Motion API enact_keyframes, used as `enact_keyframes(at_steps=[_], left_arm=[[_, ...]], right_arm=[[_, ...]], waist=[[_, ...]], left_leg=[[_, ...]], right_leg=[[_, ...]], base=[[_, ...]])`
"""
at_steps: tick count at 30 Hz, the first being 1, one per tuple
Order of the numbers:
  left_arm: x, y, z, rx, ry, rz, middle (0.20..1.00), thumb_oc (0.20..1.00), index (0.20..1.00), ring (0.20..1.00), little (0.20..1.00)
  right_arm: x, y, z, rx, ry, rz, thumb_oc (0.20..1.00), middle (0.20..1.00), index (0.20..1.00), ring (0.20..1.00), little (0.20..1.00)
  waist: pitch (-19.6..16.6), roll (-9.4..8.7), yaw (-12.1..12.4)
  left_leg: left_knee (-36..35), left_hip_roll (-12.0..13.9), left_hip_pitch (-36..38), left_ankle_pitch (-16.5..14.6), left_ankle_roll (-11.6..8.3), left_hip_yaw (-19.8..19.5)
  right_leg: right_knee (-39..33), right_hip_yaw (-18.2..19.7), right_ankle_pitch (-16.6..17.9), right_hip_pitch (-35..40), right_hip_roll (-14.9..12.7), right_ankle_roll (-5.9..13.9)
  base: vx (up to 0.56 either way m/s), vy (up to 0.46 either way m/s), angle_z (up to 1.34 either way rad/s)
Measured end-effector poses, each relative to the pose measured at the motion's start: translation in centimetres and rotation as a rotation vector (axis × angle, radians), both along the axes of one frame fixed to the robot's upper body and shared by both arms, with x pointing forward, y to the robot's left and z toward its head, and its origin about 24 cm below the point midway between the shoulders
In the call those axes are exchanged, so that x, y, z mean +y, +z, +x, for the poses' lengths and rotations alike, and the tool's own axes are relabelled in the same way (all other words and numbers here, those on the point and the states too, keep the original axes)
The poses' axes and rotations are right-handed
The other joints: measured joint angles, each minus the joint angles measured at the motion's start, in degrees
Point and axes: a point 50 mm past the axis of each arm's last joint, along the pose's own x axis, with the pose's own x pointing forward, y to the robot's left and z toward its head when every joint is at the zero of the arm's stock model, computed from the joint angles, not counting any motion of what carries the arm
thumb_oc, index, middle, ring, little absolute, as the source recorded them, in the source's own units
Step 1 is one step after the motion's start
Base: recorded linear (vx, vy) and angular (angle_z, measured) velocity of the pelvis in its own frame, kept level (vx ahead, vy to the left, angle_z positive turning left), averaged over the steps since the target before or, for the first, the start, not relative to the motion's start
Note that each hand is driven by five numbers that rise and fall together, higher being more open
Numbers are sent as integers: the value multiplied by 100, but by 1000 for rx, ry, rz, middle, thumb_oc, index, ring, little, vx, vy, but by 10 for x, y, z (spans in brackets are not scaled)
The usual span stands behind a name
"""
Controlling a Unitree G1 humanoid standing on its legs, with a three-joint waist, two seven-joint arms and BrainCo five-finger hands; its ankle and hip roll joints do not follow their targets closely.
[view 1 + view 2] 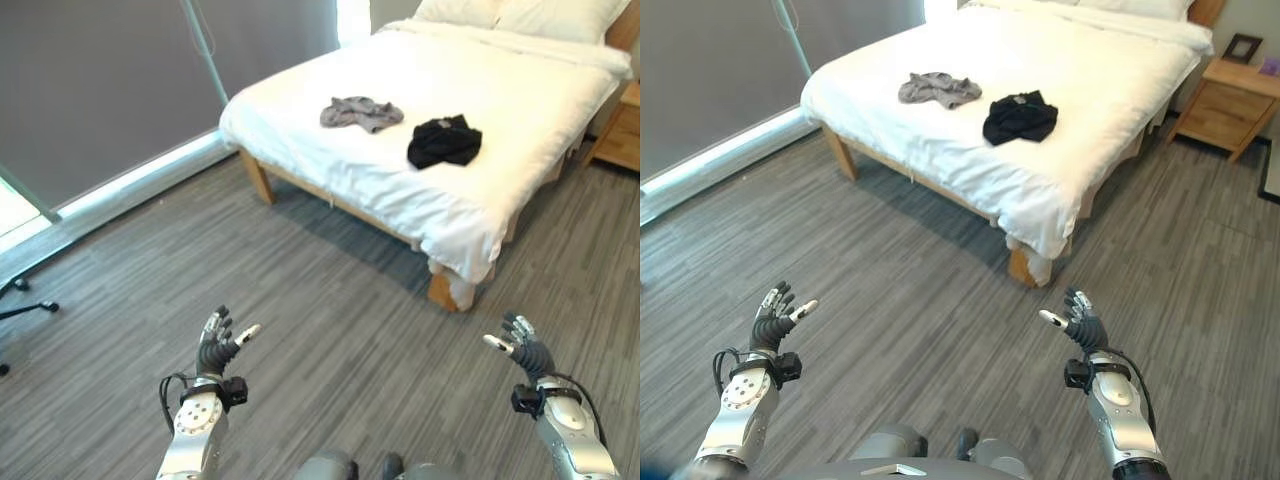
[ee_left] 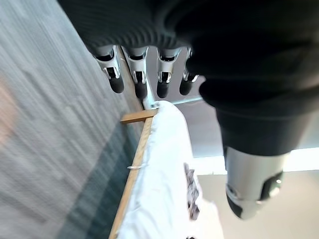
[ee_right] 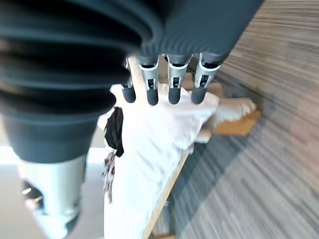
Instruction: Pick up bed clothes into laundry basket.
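Lying on the white bed (image 1: pixel 520 130) are the two bed clothes: a grey garment (image 1: pixel 360 113) crumpled nearer the window side and a black garment (image 1: pixel 444 142) bunched just beside it, the two close but apart, both resting on top of the cover toward the foot end. Hovering high over the grey wood-look floor (image 1: pixel 330 330), well apart from the bed, the left hand (image 1: pixel 220 345) is holding nothing, fingers straight and spread, thumb sticking out. The right hand (image 1: pixel 522 343) is doing the same on the other side, fingers extended and relaxed, thumb apart, nothing in it. Both palms are facing inward toward each other. Pillows (image 1: pixel 520 12) are sitting at the head of the bed, a wooden nightstand (image 1: pixel 1233 90) standing just beside it, and a grey window blind (image 1: pixel 110 80) is hanging along the far wall.
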Motion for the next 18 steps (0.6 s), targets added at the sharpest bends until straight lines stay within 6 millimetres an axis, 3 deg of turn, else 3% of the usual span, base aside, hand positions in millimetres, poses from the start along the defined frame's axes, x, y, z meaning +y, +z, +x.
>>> enact_keyframes(at_steps=[1,2,3,4,5,6,8,10,11,12,13,14,15,17,18], left_arm=[[1,2,1,-17,6,-29,1000,1000,1000,1000,1000],[1,5,2,-31,5,-29,1000,1000,1000,1000,1000],[1,4,1,-30,-1,-32,1000,1000,1000,1000,1000],[0,1,-2,-19,-17,-33,1000,1000,1000,1000,1000],[1,0,-3,-13,-24,-38,1000,1000,1000,1000,1000],[-2,-1,-3,-15,-35,-71,1000,1000,1000,1000,1000],[-7,-2,-1,-15,-68,-81,1000,1000,1000,1000,1000],[-13,-4,-9,-3,-108,-88,1000,1000,1000,1000,1000],[-14,-6,-12,3,-119,-89,1000,1000,1000,1000,1000],[-14,-5,-9,9,-139,-78,1000,1000,1000,1000,1000],[-19,-1,-3,-15,-161,-79,1000,1000,1000,1000,1000],[-21,3,1,-35,-169,-79,1000,1000,1000,1000,1000],[-26,9,10,-61,-186,-80,1000,1000,1000,1000,1000],[-33,16,21,-99,-213,-88,1000,1000,1000,1000,1000],[-33,21,24,-121,-211,-86,1000,1000,1000,1000,1000]], right_arm=[[1,0,1,-6,-10,7,1000,1000,1000,1000,1000],[2,0,1,-11,-19,17,1000,1000,1000,1000,1000],[2,1,2,-16,-24,20,1000,1000,1000,1000,1000],[0,1,0,-16,-25,11,1000,1000,1000,1000,1000],[-2,1,-1,-14,-26,5,1000,1000,1000,1000,1000],[-4,-1,-2,2,-34,-3,1000,1000,1000,1000,1000],[-6,-2,-8,16,-26,-21,1000,1000,1000,1000,1000],[-11,-5,-21,41,-12,-50,1000,1000,1000,1000,1000],[-12,-5,-25,49,-3,-65,1000,1000,1000,1000,1000],[-7,-10,-25,64,3,-55,1000,1000,1000,1000,1000],[-4,-11,-28,67,-1,-43,1000,1000,1000,1000,1000],[-2,-10,-27,60,0,-37,1000,1000,1000,1000,1000],[3,-4,-22,22,7,-20,1000,1000,1000,1000,1000],[6,-4,-21,23,18,-18,1000,1000,1000,1000,1000],[7,-4,-20,25,26,-17,1000,1000,1000,1000,1000]], waist=[[41,-75,10],[46,-82,18],[118,-43,54],[103,84,98],[116,146,171],[138,229,312],[121,324,245],[-231,620,266],[-389,717,308],[-427,524,269],[-460,389,170],[-459,352,171],[-428,258,69],[-321,412,-79],[-248,501,-133]], left_leg=[[-784,219,-163,67,65,16],[-1662,444,-118,125,109,140],[-3164,751,45,250,146,344],[-4216,968,133,257,153,428],[-4985,1001,327,254,136,219],[-5404,878,342,261,139,-176],[-4924,411,364,639,352,-10],[-4364,275,759,709,824,523],[-4341,259,908,827,930,547],[-4357,69,1057,1046,785,566],[-4625,-104,1280,1071,834,517],[-4735,-214,1410,978,885,379],[-4894,-447,1605,958,902,359],[-5049,-589,1942,839,1058,191],[-5047,-585,2073,695,1210,114]], right_leg=[[-307,70,-175,332,67,229],[-511,95,-189,553,119,272],[-625,187,-243,875,237,384],[-716,323,-380,1029,369,604],[-699,464,-420,1135,414,632],[-709,752,-483,1365,372,732],[-660,714,-482,1704,228,731],[-156,928,-656,1833,299,916],[89,951,-875,1859,349,1039],[928,714,-1112,1597,68,1042],[2161,498,-1180,1038,-198,858],[2763,397,-1216,699,-397,698],[3909,218,-1069,31,-977,443],[4273,118,-1162,-502,-1374,562],[4297,127,-1154,-711,-1410,626]], base=[[812,245,-48],[791,337,-22],[817,416,-27],[553,317,-42],[381,204,-75],[617,447,-82],[591,512,-47],[394,446,-75],[245,348,-93],[331,559,-59],[330,552,-40],[308,514,-35],[192,281,-24],[345,361,9],[364,255,41]])
